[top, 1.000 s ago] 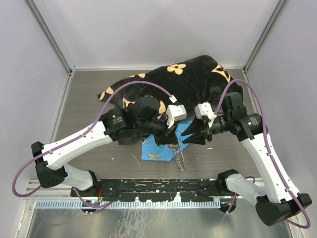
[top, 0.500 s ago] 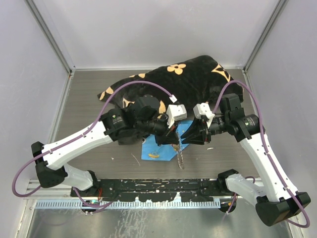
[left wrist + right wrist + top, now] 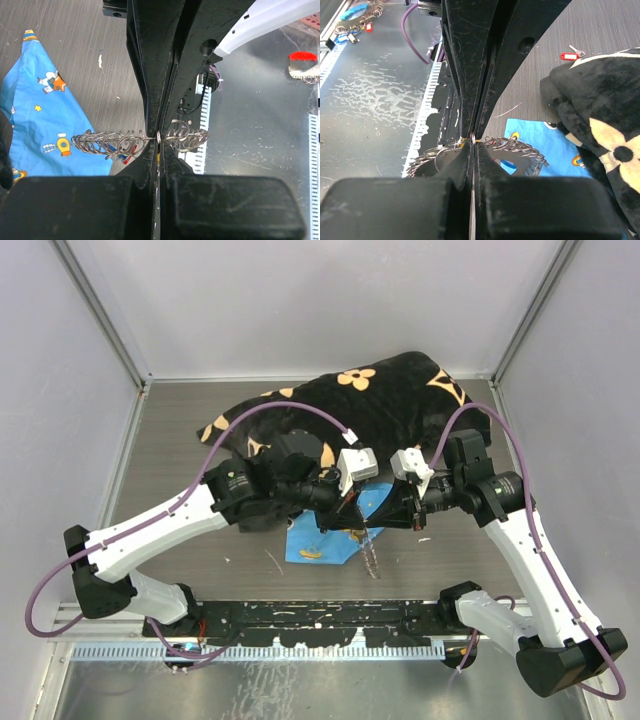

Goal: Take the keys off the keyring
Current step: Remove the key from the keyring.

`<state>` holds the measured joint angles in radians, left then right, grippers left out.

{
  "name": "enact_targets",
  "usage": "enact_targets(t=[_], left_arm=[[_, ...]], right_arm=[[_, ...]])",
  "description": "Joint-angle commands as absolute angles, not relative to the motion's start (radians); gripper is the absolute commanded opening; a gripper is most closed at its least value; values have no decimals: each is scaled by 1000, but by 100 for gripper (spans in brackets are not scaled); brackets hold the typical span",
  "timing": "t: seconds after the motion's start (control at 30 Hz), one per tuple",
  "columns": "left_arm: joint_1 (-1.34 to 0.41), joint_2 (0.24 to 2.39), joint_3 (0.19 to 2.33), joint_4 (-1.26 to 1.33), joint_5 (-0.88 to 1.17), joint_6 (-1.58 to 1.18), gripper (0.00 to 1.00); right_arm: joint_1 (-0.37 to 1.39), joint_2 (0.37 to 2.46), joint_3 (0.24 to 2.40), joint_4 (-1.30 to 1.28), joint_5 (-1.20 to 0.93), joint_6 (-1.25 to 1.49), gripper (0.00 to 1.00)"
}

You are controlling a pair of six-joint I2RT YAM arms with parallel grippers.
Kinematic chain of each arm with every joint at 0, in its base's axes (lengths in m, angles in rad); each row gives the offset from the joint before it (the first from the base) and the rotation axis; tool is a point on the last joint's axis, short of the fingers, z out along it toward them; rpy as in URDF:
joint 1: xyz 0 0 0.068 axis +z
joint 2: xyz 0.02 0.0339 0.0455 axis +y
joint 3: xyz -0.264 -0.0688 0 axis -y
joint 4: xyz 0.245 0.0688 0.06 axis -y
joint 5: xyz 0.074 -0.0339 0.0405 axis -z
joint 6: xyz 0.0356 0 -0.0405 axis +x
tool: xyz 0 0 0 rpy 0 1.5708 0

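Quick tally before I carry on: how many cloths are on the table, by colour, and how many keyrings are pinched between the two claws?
black cloth: 1
blue cloth: 1
keyring: 1
Total: 3

The left arm (image 3: 150, 525) and right arm (image 3: 545, 565) use white link shells, black joint housings (image 3: 235, 490) and black bases (image 3: 95, 592). A purple cable (image 3: 285, 408) loops along each arm to a white wrist module (image 3: 357, 466). The fingers (image 3: 145, 60) are scratched matte black.
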<state>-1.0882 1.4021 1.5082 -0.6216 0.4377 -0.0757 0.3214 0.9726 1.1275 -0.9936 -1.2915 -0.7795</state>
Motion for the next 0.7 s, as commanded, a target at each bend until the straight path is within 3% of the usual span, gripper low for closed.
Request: enact_targets(t=[0.0,0.23,0.43,0.67], left_arm=[[-1078,1372,1495,-477,463,-106,1],[-1064,1188,1259,-169,410,-215,24],[-1057,1011,948,257,319,-290,31],[-1059,1013,738,682,307,-470,29]], right_arm=[[328,955,1152,-970,-1326,-764,1],[315,945,1158,-942,-1349,-708,1],[304,931,1140,-941,-1389,-715,1],[286,923,1126,-939,-1412,-734,1]])
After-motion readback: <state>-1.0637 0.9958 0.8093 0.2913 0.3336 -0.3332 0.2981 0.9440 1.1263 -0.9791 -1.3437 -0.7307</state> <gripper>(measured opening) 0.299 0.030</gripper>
